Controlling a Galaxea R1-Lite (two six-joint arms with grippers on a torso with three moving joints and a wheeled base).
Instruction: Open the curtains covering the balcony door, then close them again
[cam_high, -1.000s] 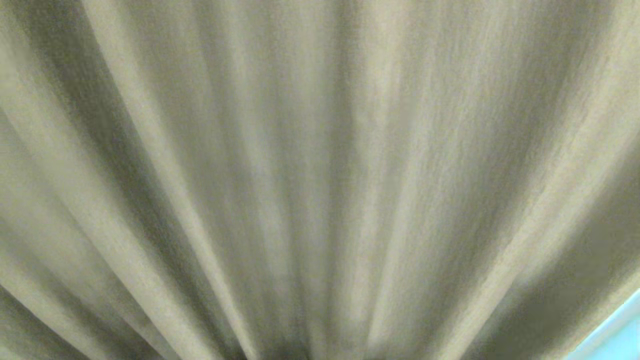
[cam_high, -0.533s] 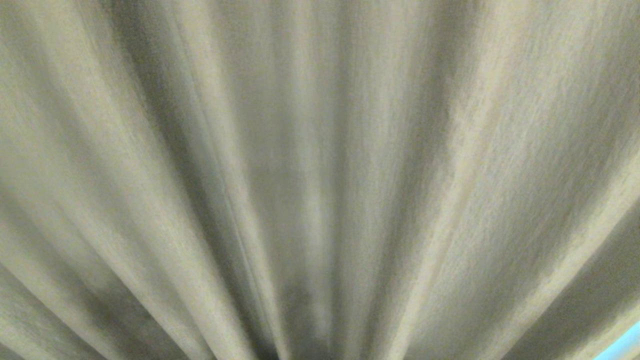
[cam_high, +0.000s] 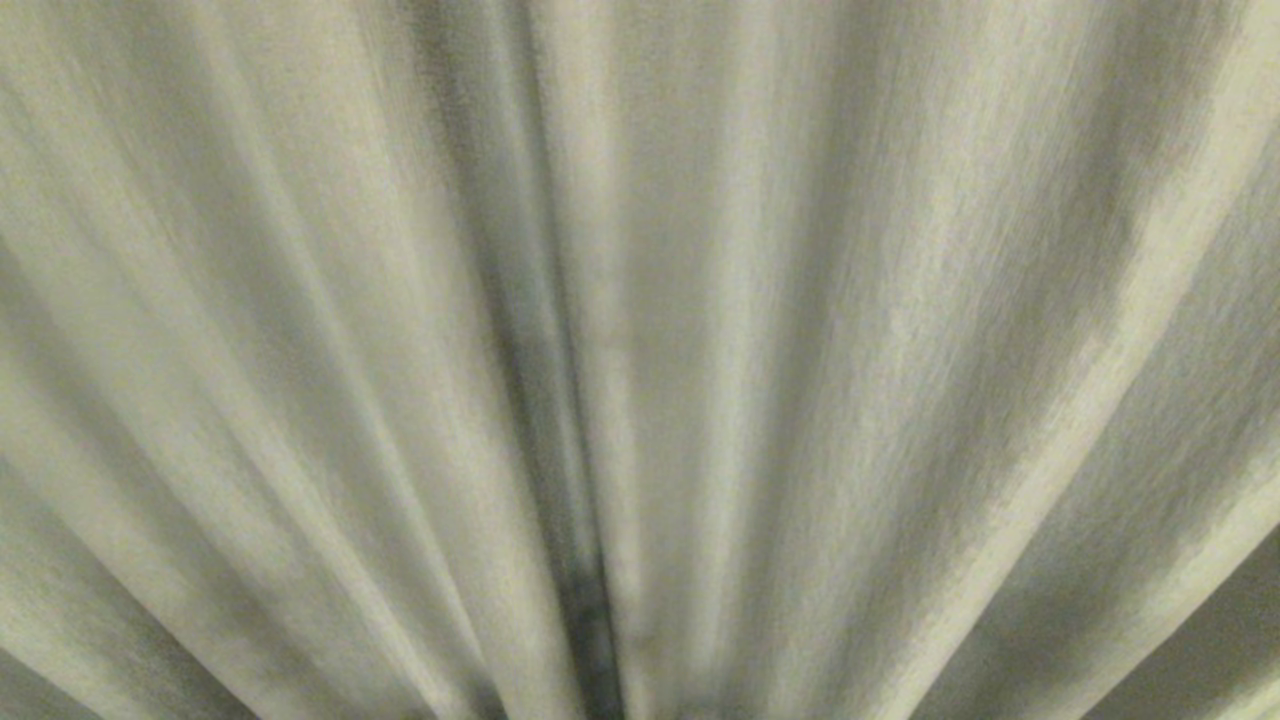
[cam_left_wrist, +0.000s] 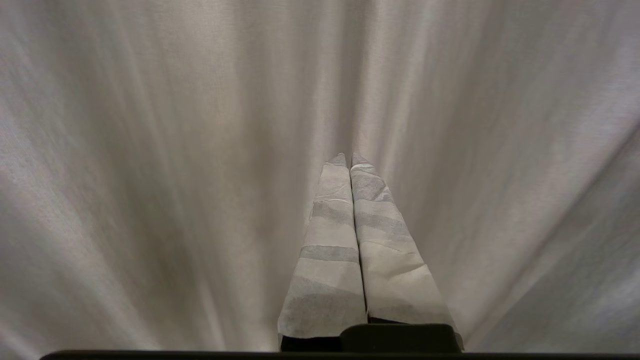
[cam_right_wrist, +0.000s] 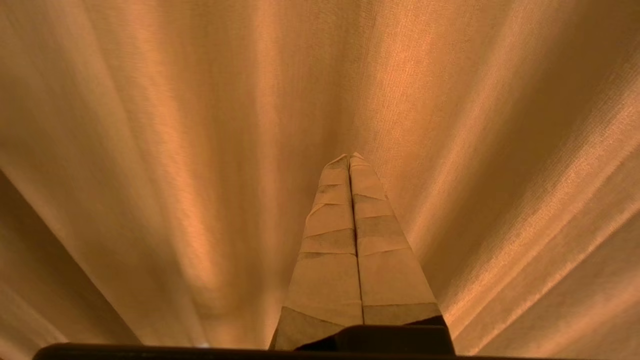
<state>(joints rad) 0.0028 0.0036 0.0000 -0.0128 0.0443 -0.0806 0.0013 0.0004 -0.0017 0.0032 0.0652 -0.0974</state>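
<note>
The curtains (cam_high: 700, 330) fill the whole head view, cream folds fanning up from the bottom middle, with one dark crease running down near the centre. Over the last second that view slides sideways: the folds drift toward the right, the dark crease comes in from the left to near the middle, and the sliver of pale blue that showed at the bottom right corner is gone. With both arms holding still, I judge this as the robot itself driving or turning along the drape (the cloth does not look pulled or bunched by anything).

For the task, that means no opening is under way yet: the fabric hangs across everything ahead, and the door behind it cannot be seen at all. The dark crease may be a deep fold or the place where two panels meet; I cannot tell which.

The left tool (cam_left_wrist: 348, 159) points at the drape with its taped fingers pressed together, clenched on nothing; whether its tips touch the cloth is unclear. The right tool (cam_right_wrist: 350, 157) is the same, fingers closed flat against each other, empty, just before the fabric.

My judgement is that the robot is lining up on a spot to part the curtains, and neither tool can take hold until its fingers spread.
</note>
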